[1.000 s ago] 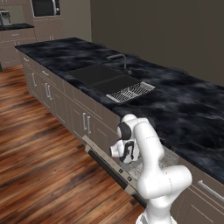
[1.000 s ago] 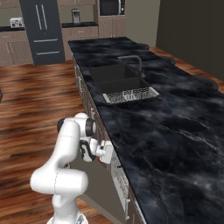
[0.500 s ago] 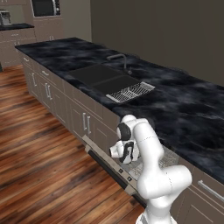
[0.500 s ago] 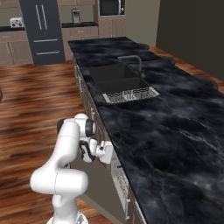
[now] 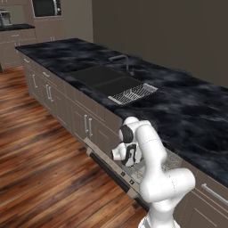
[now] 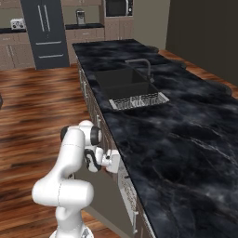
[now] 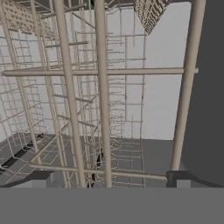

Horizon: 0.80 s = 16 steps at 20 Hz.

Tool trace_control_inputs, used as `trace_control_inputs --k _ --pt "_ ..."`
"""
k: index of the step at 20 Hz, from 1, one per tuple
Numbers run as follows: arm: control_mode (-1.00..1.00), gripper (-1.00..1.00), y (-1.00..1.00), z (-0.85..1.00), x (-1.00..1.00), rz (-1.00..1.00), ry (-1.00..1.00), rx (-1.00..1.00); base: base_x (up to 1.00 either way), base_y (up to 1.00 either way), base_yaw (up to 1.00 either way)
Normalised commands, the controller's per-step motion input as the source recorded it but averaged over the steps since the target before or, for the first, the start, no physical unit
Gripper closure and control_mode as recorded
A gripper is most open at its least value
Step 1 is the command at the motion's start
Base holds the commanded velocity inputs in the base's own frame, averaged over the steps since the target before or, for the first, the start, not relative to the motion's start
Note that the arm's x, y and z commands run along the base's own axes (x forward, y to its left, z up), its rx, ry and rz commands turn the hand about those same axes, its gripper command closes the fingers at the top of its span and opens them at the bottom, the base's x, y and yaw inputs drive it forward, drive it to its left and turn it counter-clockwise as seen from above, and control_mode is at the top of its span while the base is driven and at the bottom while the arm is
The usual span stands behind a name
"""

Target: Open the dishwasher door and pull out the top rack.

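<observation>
We take the black marbled stone counter (image 5: 191,107) as our landmark. Below its front edge, the wide flat taupe dishwasher door (image 5: 111,171) hangs lowered outward, its dark edge strip with small buttons facing up in the left base view; from the right base view we see its grey inner face (image 6: 100,197) sloping out beneath the counter lip.

The top rack (image 5: 171,161), a shallow basket of thin grey wire grid, shows just under the counter's edge behind the white arm; in the hand view its wires (image 7: 101,87) cross very close in front of the camera, with a grey wall behind them. We cannot tell how far it stands out from the counter front.

Our two-finger gripper (image 7: 109,177) sits right at those wires, its dark fingertips (image 7: 179,177) rising on either side of several upright bars with a wide gap between them, so the jaws look spread apart and not clenched on anything.

Set into the counter top are a dark sink basin (image 6: 125,83) and, beside it, a flat wire drying tray (image 6: 139,100).
</observation>
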Motion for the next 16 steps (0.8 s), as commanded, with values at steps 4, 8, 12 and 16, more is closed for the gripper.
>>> trace_control_inputs --k 4,8,12,16 --pt "-1.0 -1.0 0.0 0.09 0.0 0.0 -0.04 0.0 0.0 0.0 0.0" --pt "-1.0 -1.0 -0.01 0.11 0.0 0.0 -0.03 0.0 0.0 0.0 0.0" --pt "-1.0 -1.0 -0.1 0.05 0.0 0.0 0.0 0.0 0.0 0.0 0.0" --pt "-1.0 -1.0 -0.17 0.0 0.02 0.0 0.0 0.0 0.0 0.0 0.0"
